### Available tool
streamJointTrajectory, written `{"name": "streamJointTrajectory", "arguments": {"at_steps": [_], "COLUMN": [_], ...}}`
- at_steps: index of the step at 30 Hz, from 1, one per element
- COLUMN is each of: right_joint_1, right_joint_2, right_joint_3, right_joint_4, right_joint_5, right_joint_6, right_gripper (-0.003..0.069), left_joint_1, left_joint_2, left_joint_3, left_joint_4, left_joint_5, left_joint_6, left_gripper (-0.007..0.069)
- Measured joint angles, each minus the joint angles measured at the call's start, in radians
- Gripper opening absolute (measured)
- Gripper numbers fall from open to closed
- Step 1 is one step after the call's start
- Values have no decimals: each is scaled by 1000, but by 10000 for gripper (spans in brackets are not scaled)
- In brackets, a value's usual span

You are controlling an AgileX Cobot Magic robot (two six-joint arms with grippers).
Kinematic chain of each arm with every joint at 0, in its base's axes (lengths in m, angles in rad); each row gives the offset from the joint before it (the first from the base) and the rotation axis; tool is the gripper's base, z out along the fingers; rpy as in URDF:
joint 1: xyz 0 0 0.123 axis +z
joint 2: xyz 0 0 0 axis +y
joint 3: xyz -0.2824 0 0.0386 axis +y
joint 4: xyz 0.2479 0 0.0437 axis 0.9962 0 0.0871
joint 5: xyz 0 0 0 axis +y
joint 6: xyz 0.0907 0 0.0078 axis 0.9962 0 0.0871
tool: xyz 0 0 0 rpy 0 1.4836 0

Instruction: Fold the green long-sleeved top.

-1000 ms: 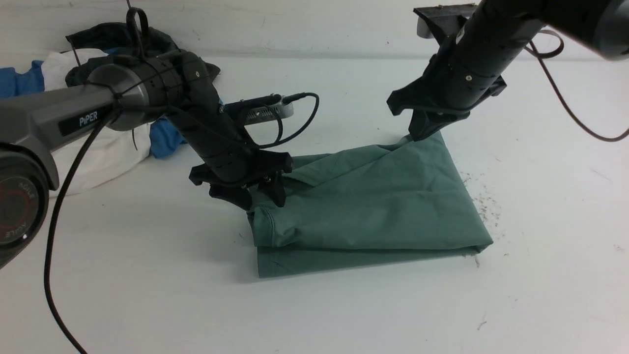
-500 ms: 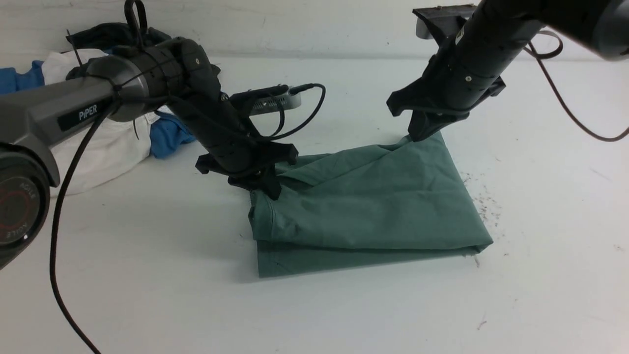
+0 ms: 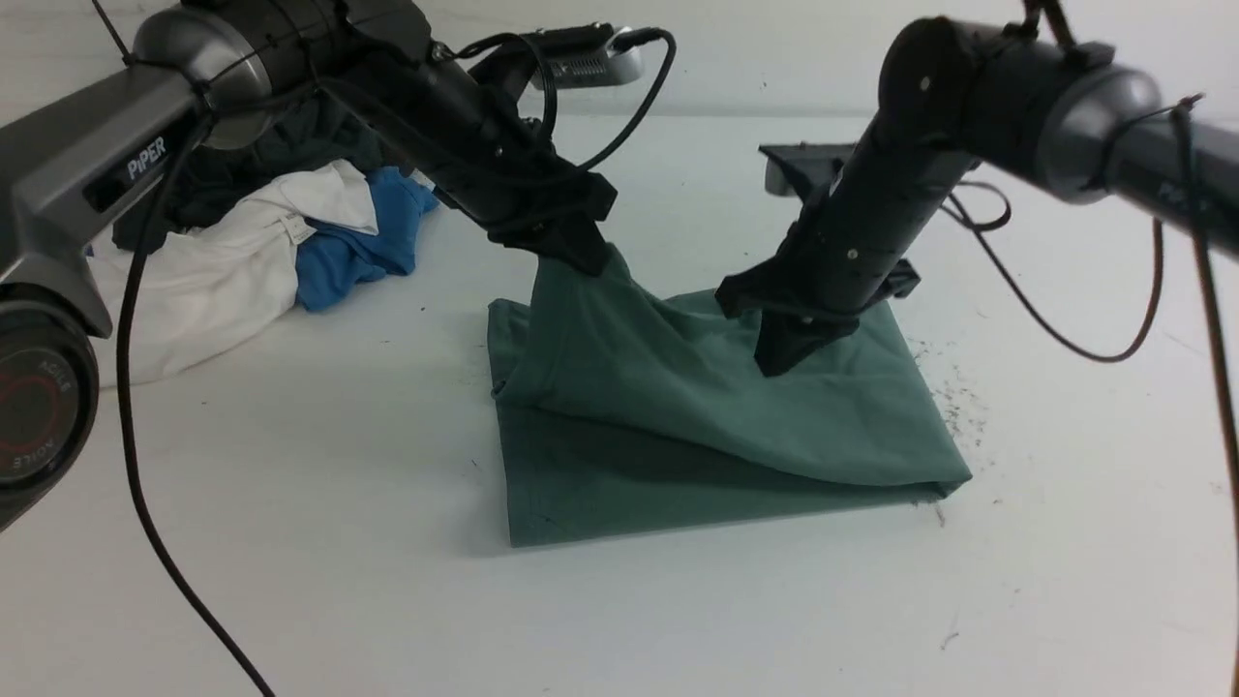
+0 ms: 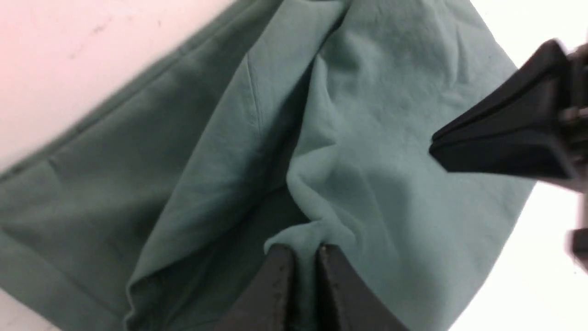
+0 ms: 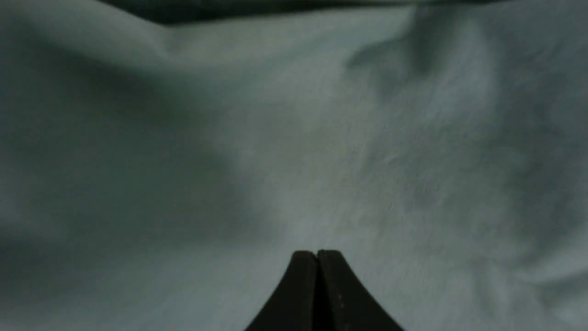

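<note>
The green long-sleeved top (image 3: 736, 426) lies folded into a rough rectangle at the middle of the table. My left gripper (image 3: 590, 257) is shut on its upper layer and holds that layer's left edge raised above the table, so the cloth slopes down to the right. In the left wrist view the gripper (image 4: 304, 250) pinches a pucker of the green top (image 4: 367, 115). My right gripper (image 3: 774, 363) is shut, its tip in the air above the middle of the top with nothing between its fingers. The right wrist view shows the closed gripper (image 5: 317, 253) over the green top (image 5: 367, 138).
A pile of white, blue and dark clothes (image 3: 290, 232) sits at the back left of the white table (image 3: 678, 620). Dark crumbs (image 3: 953, 397) are scattered just right of the top. Cables hang from both arms.
My left gripper shut on the top's left edge and lifted it up and toward the back. My right gripper came down nearly straight towards the top and is still above it.
</note>
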Motion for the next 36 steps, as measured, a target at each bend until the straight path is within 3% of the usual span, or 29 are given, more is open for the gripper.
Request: {"name": "streamJointTrajectory", "arguments": {"at_steps": [8,13,19,25,32,34,35,36], "right_joint_1": [0,0,0,0,0,0,0,0], "right_joint_2": [87,94,86,-2,18,64,68,107], "right_joint_3": [0,-1,-1,-26,-168,-227,-227,-262], "right_joint_4": [3,19,18,-42,-61,-67,-67,-78], "right_joint_5": [-14,-25,-33,-132,-187,-188,-188,-187], "right_joint_6": [0,-1,-25,-133,-253,-288,-289,-297], "right_gripper": [-14,-14,-14,-1,152,259,267,338], "left_joint_1": [0,0,0,1,1,1,1,1], "left_joint_2": [6,51,85,85,85,85,85,85], "left_joint_3": [-6,-6,-6,-20,-62,-69,-69,-69], "left_joint_4": [133,259,303,308,310,305,305,300], "left_joint_5": [-71,-135,-124,-106,-41,-29,-26,-26], "left_joint_6": [-30,-174,-228,-227,-227,-227,-227,-227], "left_gripper": [37,37,37,37,37,37,37,37]}}
